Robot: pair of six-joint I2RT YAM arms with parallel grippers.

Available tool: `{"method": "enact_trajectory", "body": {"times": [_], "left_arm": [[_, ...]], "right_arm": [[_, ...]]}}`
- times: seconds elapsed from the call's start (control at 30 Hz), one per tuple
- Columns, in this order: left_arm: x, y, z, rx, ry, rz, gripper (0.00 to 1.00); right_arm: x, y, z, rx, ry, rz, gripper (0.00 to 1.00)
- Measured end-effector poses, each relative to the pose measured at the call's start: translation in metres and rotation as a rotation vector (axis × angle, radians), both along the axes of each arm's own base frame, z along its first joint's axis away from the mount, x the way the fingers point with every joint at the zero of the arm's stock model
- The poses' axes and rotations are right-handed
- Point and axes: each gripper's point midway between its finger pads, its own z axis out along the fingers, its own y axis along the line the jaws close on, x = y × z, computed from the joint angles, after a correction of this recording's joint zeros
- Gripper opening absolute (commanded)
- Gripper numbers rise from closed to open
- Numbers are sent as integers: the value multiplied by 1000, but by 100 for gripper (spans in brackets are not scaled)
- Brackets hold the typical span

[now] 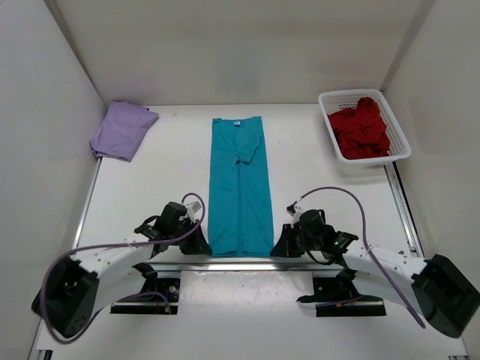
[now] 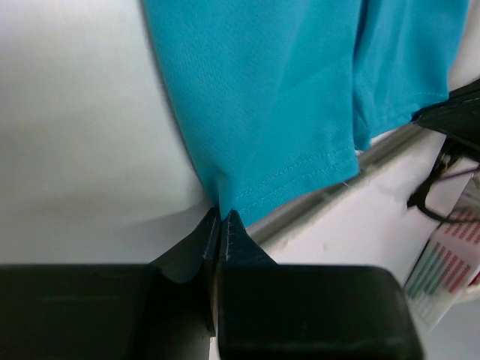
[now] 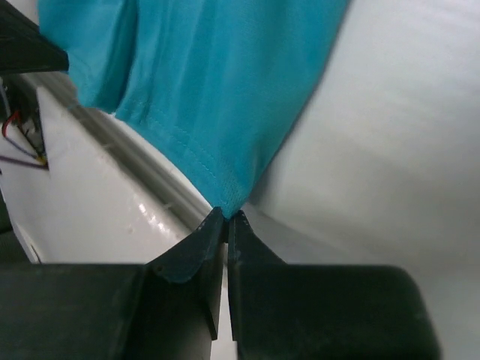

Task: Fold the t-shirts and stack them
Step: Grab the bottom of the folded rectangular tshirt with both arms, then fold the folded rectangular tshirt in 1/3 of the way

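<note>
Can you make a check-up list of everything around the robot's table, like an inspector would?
Surface: white table, flat.
Job's things: teal shirt folded into a long strip in the middle; lavender shirt folded at the far left corner; red shirt crumpled in the basket.
Clutter: nothing seen.
Grippers: left gripper and right gripper each shut on a near corner of the teal shirt.
Cables: a purple cable loops from each arm.
Surroundings: plain white walls.

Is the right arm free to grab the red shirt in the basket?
Probably not: the right gripper is shut on a corner of the teal shirt. Otherwise nothing blocks the way to the red shirt in the basket.
</note>
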Motion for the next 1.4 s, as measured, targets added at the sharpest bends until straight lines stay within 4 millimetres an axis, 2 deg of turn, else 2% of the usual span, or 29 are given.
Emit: {"method": "enact_trajectory", "body": {"times": [0.1,0.2,0.27,0.37,0.47,0.57,0.67,0.77,0.87,1.0,1.03,1.1,1.2,1.27,1.3,1.4], "left_arm": [[-6,3,13,-17,-15,-1,2],[11,2,37,-52,-49,39,2],[35,-3,56,-62,-78,63,2],[83,-13,82,-83,-136,95,1],[136,-12,88,-90,-160,163,1],[182,-9,83,-76,-162,219,1],[221,-5,79,-75,-169,268,2],[252,-4,73,-64,-180,297,2],[278,-4,59,-55,-172,317,6],[288,-3,23,-36,-109,340,12],[289,-2,15,-33,-94,346,17],[290,-3,4,-43,-73,358,32],[299,-4,13,-78,-106,380,40],[297,-1,20,-94,-136,403,46],[293,1,23,-96,-143,414,46],[281,7,44,-108,-190,446,44]], "right_arm": [[-4,0,11,0,-10,0,0],[28,-5,34,0,-43,-69,0],[59,-6,56,-2,-86,-103,0],[115,-3,87,-3,-162,-128,0],[168,-4,102,-9,-220,-146,0],[214,-8,99,-24,-231,-163,0],[250,-14,84,-37,-206,-179,0],[277,-17,71,-34,-182,-185,0],[297,-15,60,-32,-167,-178,1],[319,-12,47,-22,-158,-169,0],[322,-11,44,-15,-157,-166,1],[326,-10,37,-9,-147,-161,4],[326,-11,27,-15,-126,-163,19],[326,-11,26,-17,-124,-168,34],[327,-12,28,-16,-133,-171,40],[322,-16,39,-24,-168,-187,47]]}}
